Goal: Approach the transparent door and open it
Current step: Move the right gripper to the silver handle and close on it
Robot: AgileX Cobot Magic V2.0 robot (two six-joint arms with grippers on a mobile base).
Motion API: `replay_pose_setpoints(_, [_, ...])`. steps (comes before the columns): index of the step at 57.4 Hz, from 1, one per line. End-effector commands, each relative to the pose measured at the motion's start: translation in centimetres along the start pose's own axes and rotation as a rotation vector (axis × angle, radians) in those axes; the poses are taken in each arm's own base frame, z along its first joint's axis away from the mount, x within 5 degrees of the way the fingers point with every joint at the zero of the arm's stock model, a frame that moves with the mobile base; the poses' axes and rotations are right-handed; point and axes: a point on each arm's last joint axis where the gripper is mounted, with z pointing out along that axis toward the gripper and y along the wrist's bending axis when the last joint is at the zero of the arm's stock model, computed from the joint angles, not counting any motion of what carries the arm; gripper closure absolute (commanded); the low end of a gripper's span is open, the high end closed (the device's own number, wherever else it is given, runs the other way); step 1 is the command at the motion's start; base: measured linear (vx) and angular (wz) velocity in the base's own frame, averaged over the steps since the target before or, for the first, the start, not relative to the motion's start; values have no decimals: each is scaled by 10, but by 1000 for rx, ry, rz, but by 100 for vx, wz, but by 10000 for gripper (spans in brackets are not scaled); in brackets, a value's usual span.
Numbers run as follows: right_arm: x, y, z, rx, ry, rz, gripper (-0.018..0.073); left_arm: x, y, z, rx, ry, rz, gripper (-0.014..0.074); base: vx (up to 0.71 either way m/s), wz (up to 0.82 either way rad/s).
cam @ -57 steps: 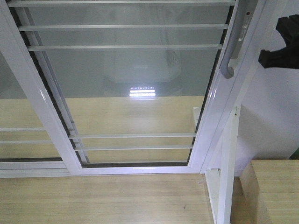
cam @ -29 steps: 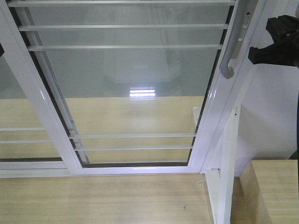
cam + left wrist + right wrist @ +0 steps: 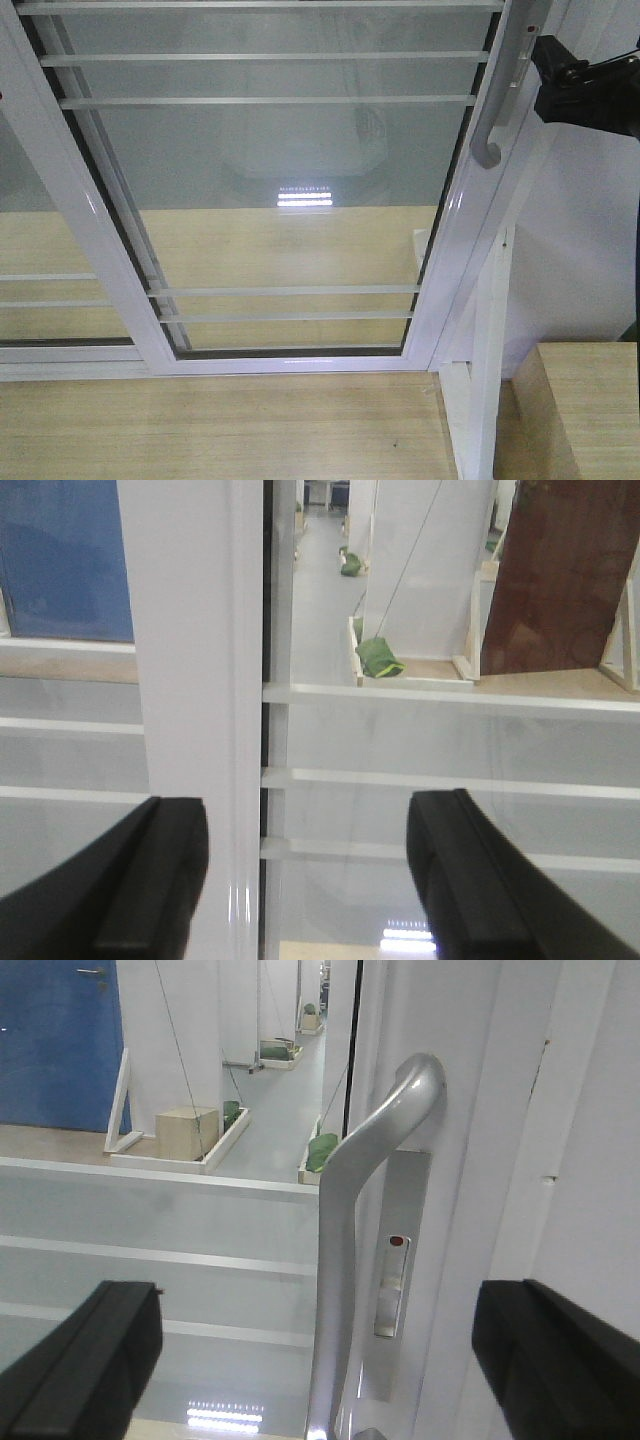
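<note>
Two grippers: the right gripper (image 3: 316, 1358) and the left gripper (image 3: 300, 880) both have their jaws spread wide, with nothing held.
Step in hand: the drive up to the door (image 3: 280, 180) looks done. I judge this to be the reach for the handle (image 3: 335, 1260), with no grasp made yet.
Right gripper: in its wrist view one finger shows on each side of the handle, which stands between them. Whether either finger touches the handle cannot be told.
Left gripper: it faces a white upright (image 3: 190, 630) of the glass panels and is doing no work.
Next move: probably press forward until the handle sits deep between the fingers, then close on it. After that, pull sideways along the track, not outward.
Risk: the handle is smooth and rounded, so a shallow grip may slip.
Door position: it is straight ahead and fills the front view. Its handle edge on the right lies against the frame, so it seems unopened.
Door look: clear glass in a glossy white frame, crossed by thin white bars, with a lamp reflection (image 3: 305, 197) on the pane.
Handle: curved grey metal, hooked at the top, mounted over a flat plate (image 3: 395, 1300) with a small red mark (image 3: 397, 1241).
Neighbours: a second barred panel (image 3: 40, 300) without a handle sits at left, and a white post (image 3: 487, 350) stands low on the right.
</note>
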Motion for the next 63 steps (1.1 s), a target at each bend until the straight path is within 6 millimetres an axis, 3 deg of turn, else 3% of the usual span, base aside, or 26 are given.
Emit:
replay_pose_setpoints(1, [-15,-3,8,34,-121,-6,-160,-25,-2,-4,4,-150,-18,27,0,0])
replay_pose_setpoints(25, [42,-4,74,113,-182,-39,-50,-17,-2,-3,7,-61,-23,27,0,0])
replay_pose_setpoints(41, [82,0,99,107,-196,-14,24,-17,-2,-3,7,-61,-23,27,0,0])
replay_pose_setpoints(52, [87,0,110,102,-200,-13,28,-17,-2,-3,8,-61,-22,27,0,0])
replay_pose_setpoints(63, [72,0,129,104,-227,-12,28,-17,-2,-3,8,-59,-22,27,0,0])
